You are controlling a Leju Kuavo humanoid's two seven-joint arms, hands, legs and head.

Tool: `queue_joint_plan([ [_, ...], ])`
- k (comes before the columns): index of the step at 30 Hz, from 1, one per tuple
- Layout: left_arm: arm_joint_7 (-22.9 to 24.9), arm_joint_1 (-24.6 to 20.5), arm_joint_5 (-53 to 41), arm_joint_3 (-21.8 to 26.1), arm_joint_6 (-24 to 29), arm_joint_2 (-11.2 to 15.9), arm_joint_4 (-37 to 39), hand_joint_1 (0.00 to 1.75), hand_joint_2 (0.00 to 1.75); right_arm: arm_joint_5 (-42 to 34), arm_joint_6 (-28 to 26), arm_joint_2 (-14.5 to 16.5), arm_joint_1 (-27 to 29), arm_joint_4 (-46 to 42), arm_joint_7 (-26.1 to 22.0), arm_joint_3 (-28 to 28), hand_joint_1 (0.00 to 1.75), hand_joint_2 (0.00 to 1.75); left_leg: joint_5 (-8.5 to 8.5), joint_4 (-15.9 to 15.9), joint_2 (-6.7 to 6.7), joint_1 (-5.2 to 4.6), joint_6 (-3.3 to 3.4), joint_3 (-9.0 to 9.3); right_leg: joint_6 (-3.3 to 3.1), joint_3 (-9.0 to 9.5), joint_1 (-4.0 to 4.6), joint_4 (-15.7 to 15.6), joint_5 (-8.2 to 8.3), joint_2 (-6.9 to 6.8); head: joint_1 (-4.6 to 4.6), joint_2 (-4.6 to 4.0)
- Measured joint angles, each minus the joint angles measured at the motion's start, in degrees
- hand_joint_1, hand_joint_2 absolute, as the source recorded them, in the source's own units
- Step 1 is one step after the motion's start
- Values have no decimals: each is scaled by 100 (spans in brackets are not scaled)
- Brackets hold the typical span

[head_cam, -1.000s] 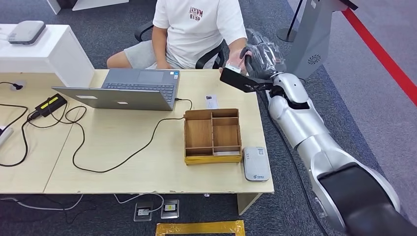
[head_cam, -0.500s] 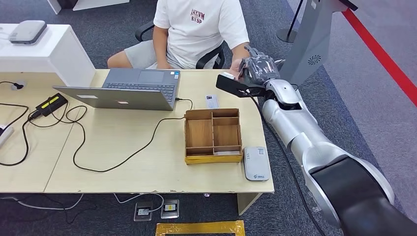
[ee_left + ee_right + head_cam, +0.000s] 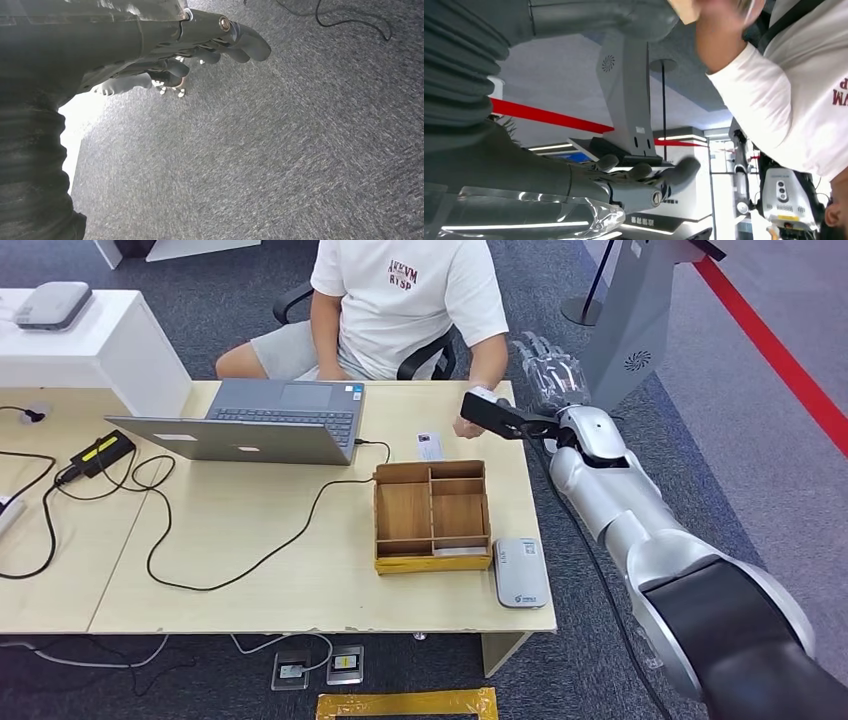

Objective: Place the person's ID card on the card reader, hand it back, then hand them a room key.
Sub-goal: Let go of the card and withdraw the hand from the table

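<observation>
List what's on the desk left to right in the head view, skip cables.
Black power brick → laptop → ID card → wooden tray → card reader → right hand, past the desk edge.

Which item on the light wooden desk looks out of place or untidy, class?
The small white card lies loose on the light wooden desk, beside the wooden compartment box, not on the grey card reader. The black laptop cable sprawls in loops across the desk. Nothing looks spilled or damaged.
</observation>
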Motion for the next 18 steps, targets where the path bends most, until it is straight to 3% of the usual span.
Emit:
queue_joint_plan([
  [11, 0, 0, 12, -31, 15, -13, 0, 0, 175, 20, -353, -23, -15, 10, -131, -3, 0, 0, 0, 0, 2, 0, 0, 1, 0, 0, 0, 0, 0, 7, 2, 0],
  [18, 0, 1, 94, -30, 84, -21, 0, 0, 175, 5, -1206, -82, -192, 10, -409, -51, 0, 0, 0, 1, 2, 0, 0, 1, 0, -1, 0, 0, 0, 7, 1, 0],
])
